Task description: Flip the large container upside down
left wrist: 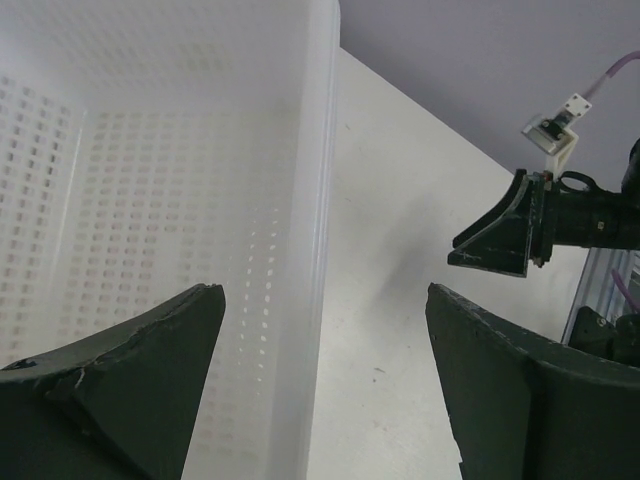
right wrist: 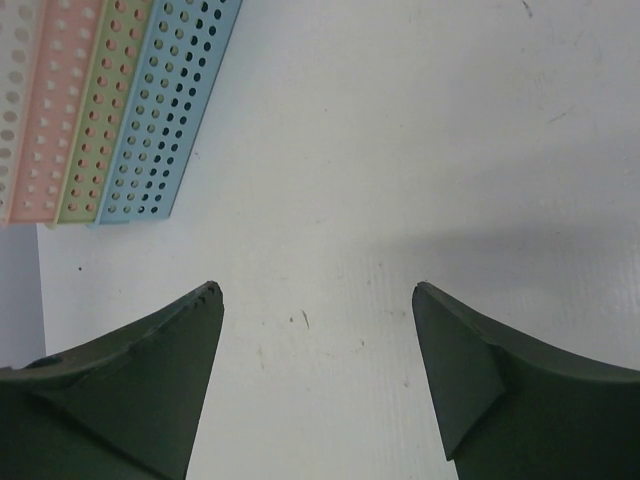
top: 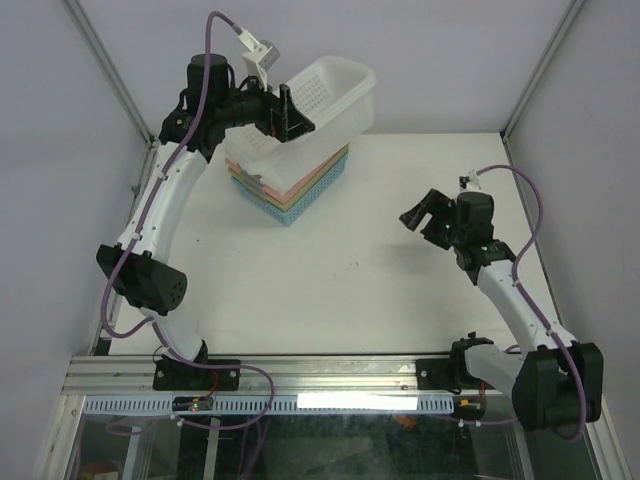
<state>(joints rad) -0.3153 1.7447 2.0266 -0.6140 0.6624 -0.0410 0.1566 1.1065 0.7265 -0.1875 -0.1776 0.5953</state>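
Note:
The large white perforated container (top: 325,100) sits tilted at the back of the table, its low end on a stack of coloured baskets (top: 290,185). My left gripper (top: 285,112) is at its near rim. In the left wrist view the fingers (left wrist: 322,290) stand wide apart with the container's side wall (left wrist: 300,250) running between them; I see no finger pressing on it. My right gripper (top: 425,215) is open and empty above the bare table at the right, apart from the container; its open fingers (right wrist: 316,288) frame only tabletop.
The stack holds white, pink, green and blue perforated baskets (right wrist: 120,110) nested together at back centre-left. The enclosure's walls stand close behind and to both sides. The right gripper also shows in the left wrist view (left wrist: 500,235).

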